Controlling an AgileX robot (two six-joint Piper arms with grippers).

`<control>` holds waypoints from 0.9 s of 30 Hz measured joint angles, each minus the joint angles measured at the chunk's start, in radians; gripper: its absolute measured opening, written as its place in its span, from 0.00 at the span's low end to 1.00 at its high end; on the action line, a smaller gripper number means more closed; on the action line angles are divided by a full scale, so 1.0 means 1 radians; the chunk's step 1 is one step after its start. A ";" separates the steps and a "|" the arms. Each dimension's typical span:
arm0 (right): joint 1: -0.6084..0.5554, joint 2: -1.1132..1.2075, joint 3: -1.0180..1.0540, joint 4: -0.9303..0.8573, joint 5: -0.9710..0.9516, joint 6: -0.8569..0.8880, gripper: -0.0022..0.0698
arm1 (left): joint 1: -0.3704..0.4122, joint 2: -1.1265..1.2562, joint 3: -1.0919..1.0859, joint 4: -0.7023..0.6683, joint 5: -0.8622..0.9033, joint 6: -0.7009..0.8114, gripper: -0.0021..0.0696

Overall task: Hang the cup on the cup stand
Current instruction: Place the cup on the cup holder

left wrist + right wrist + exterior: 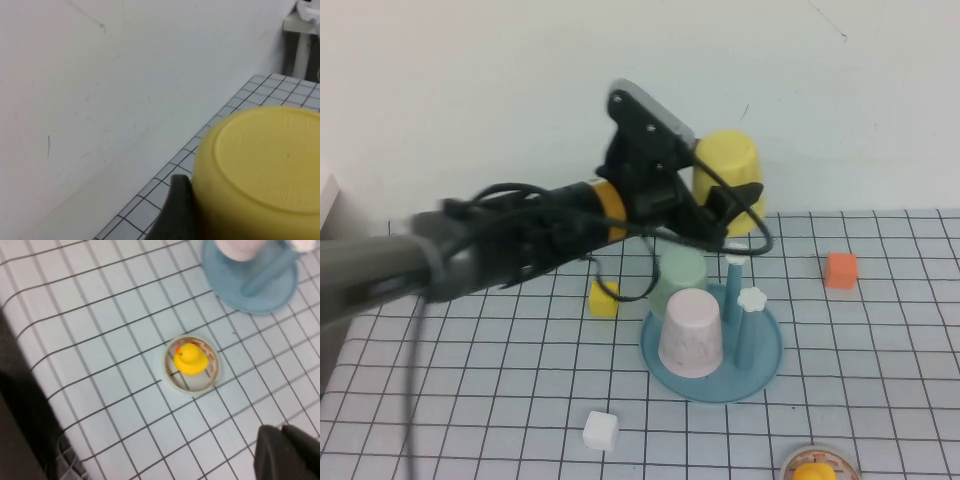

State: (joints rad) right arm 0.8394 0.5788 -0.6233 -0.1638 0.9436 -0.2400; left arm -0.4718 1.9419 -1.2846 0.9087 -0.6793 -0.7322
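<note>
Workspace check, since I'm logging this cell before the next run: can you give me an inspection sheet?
Surface: white gridded table.
Job's things: yellow cup upside down, above the cup stand; pink cup and green cup already on pegs.
Clutter: yellow block, white block, orange block, rubber duck in a small dish.
Grippers: left gripper raised, open at the cup; right gripper raised well above the duck, shut.
Cables: black cable looping off the left arm.
Surroundings: plain white wall.
</note>
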 joint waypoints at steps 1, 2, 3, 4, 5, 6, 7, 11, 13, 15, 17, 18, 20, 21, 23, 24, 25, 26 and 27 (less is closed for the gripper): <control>0.000 -0.026 0.021 -0.016 -0.008 0.029 0.04 | -0.002 0.043 -0.039 -0.002 0.000 0.000 0.86; 0.000 -0.049 0.038 -0.031 -0.012 0.055 0.04 | -0.002 0.075 -0.076 -0.004 0.000 -0.005 0.86; 0.000 -0.070 0.049 -0.046 -0.014 0.082 0.04 | -0.002 0.112 -0.111 -0.004 0.002 -0.017 0.86; 0.000 -0.085 0.056 -0.059 -0.014 0.107 0.04 | -0.002 0.146 -0.143 -0.006 0.007 -0.037 0.86; 0.000 -0.101 0.058 -0.073 -0.016 0.127 0.04 | -0.002 0.178 -0.167 -0.006 0.007 -0.057 0.86; 0.000 -0.114 0.061 -0.083 -0.016 0.142 0.04 | -0.002 0.206 -0.194 -0.006 0.009 -0.074 0.86; 0.000 -0.123 0.061 -0.091 -0.016 0.152 0.04 | -0.002 0.232 -0.217 -0.006 0.012 -0.087 0.86; 0.000 -0.134 0.061 -0.117 -0.016 0.170 0.03 | -0.004 0.307 -0.279 -0.006 0.021 -0.107 0.86; 0.000 -0.134 0.061 -0.132 -0.018 0.172 0.03 | -0.013 0.334 -0.291 -0.006 0.036 -0.109 0.86; 0.000 -0.134 0.061 -0.151 -0.018 0.173 0.03 | -0.024 0.345 -0.294 -0.001 0.076 -0.109 0.86; 0.000 -0.134 0.061 -0.171 -0.020 0.174 0.03 | -0.042 0.347 -0.294 0.003 0.139 -0.107 0.86; 0.000 -0.134 0.061 -0.178 -0.020 0.174 0.03 | -0.049 0.347 -0.294 0.005 0.159 -0.107 0.86; 0.000 -0.134 0.061 -0.187 -0.020 0.174 0.03 | -0.062 0.347 -0.295 0.016 0.186 -0.107 0.86; 0.000 -0.134 0.061 -0.187 -0.020 0.174 0.03 | -0.063 0.347 -0.295 0.021 0.191 -0.107 0.86; 0.000 -0.134 0.061 -0.193 -0.020 0.174 0.03 | -0.069 0.347 -0.295 0.020 0.197 -0.110 0.86; 0.000 -0.134 0.061 -0.195 -0.020 0.174 0.03 | -0.072 0.347 -0.295 0.020 0.202 -0.115 0.86; 0.000 -0.134 0.061 -0.195 -0.020 0.174 0.03 | -0.072 0.347 -0.296 0.020 0.212 -0.128 0.87; 0.000 -0.134 0.061 -0.195 -0.020 0.174 0.03 | -0.072 0.347 -0.296 0.025 0.228 -0.152 0.89; 0.000 -0.134 0.061 -0.195 -0.020 0.174 0.03 | -0.072 0.347 -0.296 0.031 0.247 -0.175 0.90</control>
State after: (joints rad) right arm 0.8394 0.4452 -0.5620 -0.3590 0.9233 -0.0658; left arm -0.5435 2.2884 -1.5807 0.9400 -0.4326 -0.9074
